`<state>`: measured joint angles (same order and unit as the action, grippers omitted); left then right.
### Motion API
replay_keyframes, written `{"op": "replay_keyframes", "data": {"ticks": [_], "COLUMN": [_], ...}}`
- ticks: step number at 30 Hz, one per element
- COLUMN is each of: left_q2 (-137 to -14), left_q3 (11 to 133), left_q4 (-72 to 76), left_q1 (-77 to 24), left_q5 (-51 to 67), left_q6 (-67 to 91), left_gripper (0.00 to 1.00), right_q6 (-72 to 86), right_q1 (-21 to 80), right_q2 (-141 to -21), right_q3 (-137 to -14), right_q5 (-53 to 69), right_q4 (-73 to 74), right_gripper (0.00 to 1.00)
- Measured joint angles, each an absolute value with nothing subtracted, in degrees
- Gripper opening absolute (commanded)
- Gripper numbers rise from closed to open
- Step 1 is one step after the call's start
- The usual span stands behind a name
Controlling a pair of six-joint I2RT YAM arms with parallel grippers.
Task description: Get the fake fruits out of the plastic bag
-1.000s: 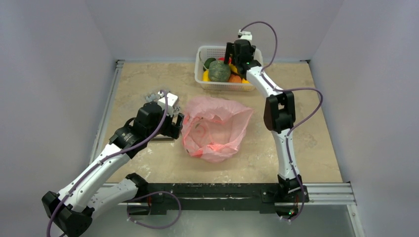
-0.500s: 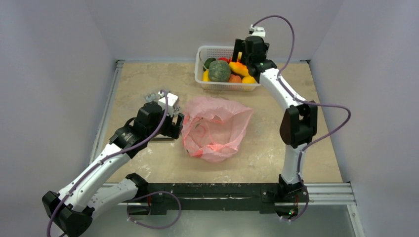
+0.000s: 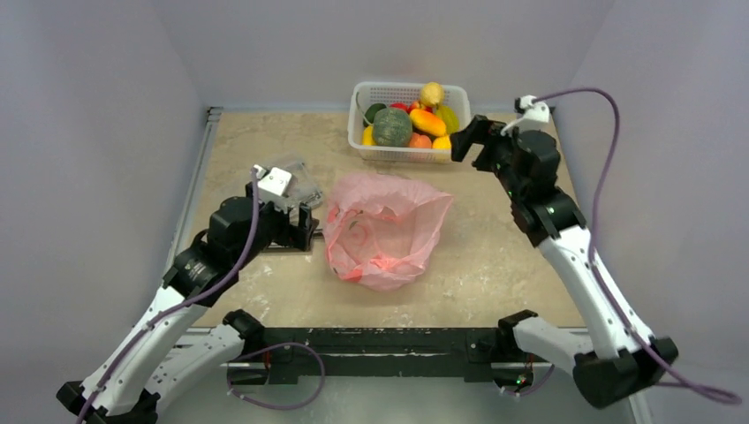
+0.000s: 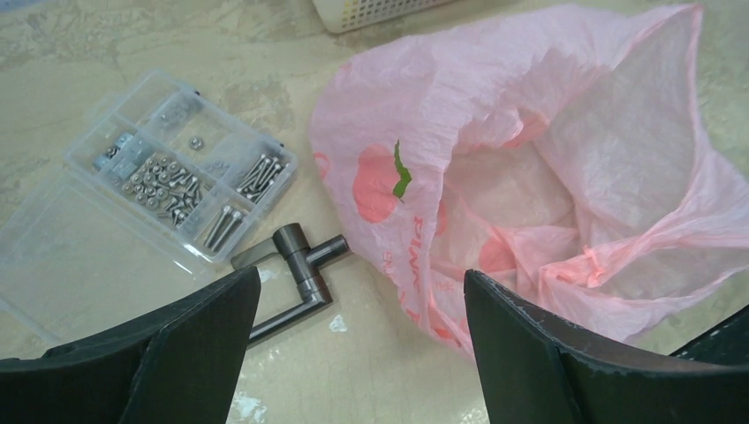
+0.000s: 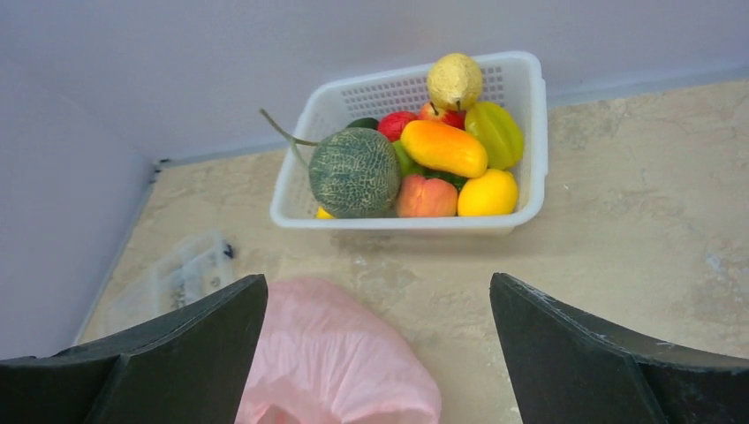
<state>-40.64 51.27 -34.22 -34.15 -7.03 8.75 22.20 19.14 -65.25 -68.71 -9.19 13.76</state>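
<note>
Pale grey walls (image 3: 106,88) on three sides of a beige, stone-veined table top (image 3: 495,265). A metal rail (image 3: 188,212) along its left edge, a black rail (image 3: 380,340) across the near edge.

Furthest left on the table, a clear parts box (image 4: 177,177) of screws with the lid folded open. Just beside it, toward the bag, a small grey metal bracket (image 4: 296,274) flat on the surface.

Left gripper (image 4: 359,278) raised over the table by that bracket. Fingers spread wide, gripping nothing, pointed at the left flank of the plastic bag (image 4: 548,177) and close to it.

Mid-table, the pink plastic bag itself, crumpled and slumped, mouth gaping toward the right, with a red-and-green print on its left wall. Inside, only folds of pink film in view.

Behind the bag, against the back wall, a white perforated basket (image 5: 530,115) holding the fake fruits (image 5: 415,190):
- at the left, a rough green melon (image 5: 353,172)
- in the middle, an orange oblong fruit (image 5: 443,147)
- at the front, a peach-coloured one (image 5: 433,201) and a yellow lemon (image 5: 488,193)
- at the right, a yellow-green ribbed one (image 5: 495,131)
- on top, a dull yellow pear (image 5: 455,81)

Red apples (image 5: 399,124) tucked among them.

Furthest right, the right gripper (image 5: 378,283) raised above the table just right of the basket and aimed back toward it. Fingers fully apart, empty, clear of both basket and fruit.
</note>
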Motion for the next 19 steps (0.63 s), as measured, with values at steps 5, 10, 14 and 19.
{"op": "replay_keyframes", "data": {"ticks": [5, 10, 14, 19], "left_q2": [-36.18, -31.79, -29.21, -28.42], "left_q3": [55.48, 61.21, 62.94, 63.48], "left_q4": [-35.62, -37.58, -38.5, -40.56], "left_q1": [-34.15, -34.13, -34.13, -34.13], "left_q5": [-6.15, -6.15, -6.33, -6.39], "left_q6": [11.16, 13.1, 14.52, 15.59], "left_gripper": [0.86, 0.86, 0.86, 0.86], "right_q6": [23.81, 25.36, 26.28, 26.61], "right_q1": [19.18, 19.18, 19.16, 19.16], "right_q2": [-48.12, -36.23, -30.33, -29.28], "right_q3": [-65.45, -67.18, -67.59, -67.83], "right_q5": [-9.63, -13.56, -16.64, -18.72], "right_q4": [19.38, 26.24, 30.11, 35.27], "right_gripper": [0.99, 0.99, 0.99, 0.99]}}
